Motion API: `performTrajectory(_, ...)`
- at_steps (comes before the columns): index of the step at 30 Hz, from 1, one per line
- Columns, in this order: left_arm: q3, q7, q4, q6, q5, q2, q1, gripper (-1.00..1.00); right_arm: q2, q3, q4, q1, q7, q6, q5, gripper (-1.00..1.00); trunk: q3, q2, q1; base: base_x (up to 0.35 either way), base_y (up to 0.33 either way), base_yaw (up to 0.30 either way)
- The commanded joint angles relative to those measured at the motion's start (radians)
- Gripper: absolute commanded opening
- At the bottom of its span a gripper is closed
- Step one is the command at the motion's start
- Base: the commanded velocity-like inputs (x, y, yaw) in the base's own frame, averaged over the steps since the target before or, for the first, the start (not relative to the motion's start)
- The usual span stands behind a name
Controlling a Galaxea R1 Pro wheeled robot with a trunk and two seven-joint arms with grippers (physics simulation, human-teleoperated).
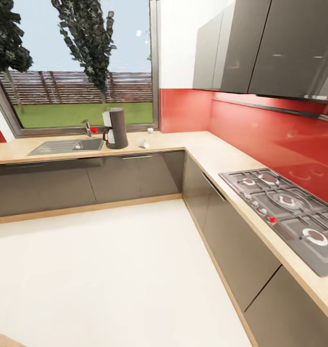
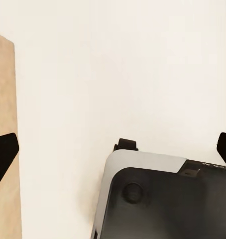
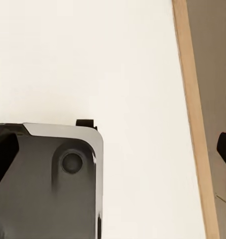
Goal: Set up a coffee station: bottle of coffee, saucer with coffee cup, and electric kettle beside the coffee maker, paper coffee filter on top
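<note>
The coffee maker (image 1: 115, 128) stands upright on the kitchen countertop (image 1: 173, 140) under the window, just right of the sink. Two tiny white things lie on the worktop to its right. One (image 1: 144, 144) is tilted near the front edge and one (image 1: 150, 130) sits by the window frame. They are too small to tell whether either is the coffee cup or a filter. The bottle of coffee, saucer and electric kettle are out of view. My left gripper (image 2: 113, 152) and right gripper (image 3: 113, 149) hang open over the white floor, with nothing between their fingertips.
An inset grey sink (image 1: 67, 146) with a faucet (image 1: 88, 127) lies left of the coffee maker. A gas hob (image 1: 289, 212) fills the right-hand counter run. Grey cabinets line both sides of the corner. My dark base (image 2: 163, 204) shows under both wrists.
</note>
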Motion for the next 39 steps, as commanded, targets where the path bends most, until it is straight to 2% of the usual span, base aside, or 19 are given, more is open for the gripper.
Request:
performTrajectory(1,0.001,-0.001,0.0,-0.003,0.005,0.0,-0.001,1.0,0.0,0.0,0.0,0.0,0.0,-0.002,0.0,1.0,0.0,-0.002,0.001,0.337,-0.135,0.001)
performTrajectory(10,0.003,-0.001,0.0,-0.003,0.011,0.001,-0.001,1.0,0.0,0.0,0.001,0.0,0.0,-0.002,0.0,1.0,0.013,-0.002,0.001,0.337,-0.111,0.0)
performTrajectory(30,0.007,-0.001,0.0,-0.003,0.016,0.001,-0.001,1.0,0.0,0.0,0.001,0.0,0.0,-0.002,0.0,1.0,0.043,-0.002,0.001,0.337,-0.002,0.001)
performTrajectory(39,0.007,-0.001,0.0,-0.003,0.016,0.001,-0.001,1.0,0.001,0.0,0.001,0.0,0.001,-0.002,0.0,1.0,0.055,-0.002,0.001,0.337,0.0,0.138)
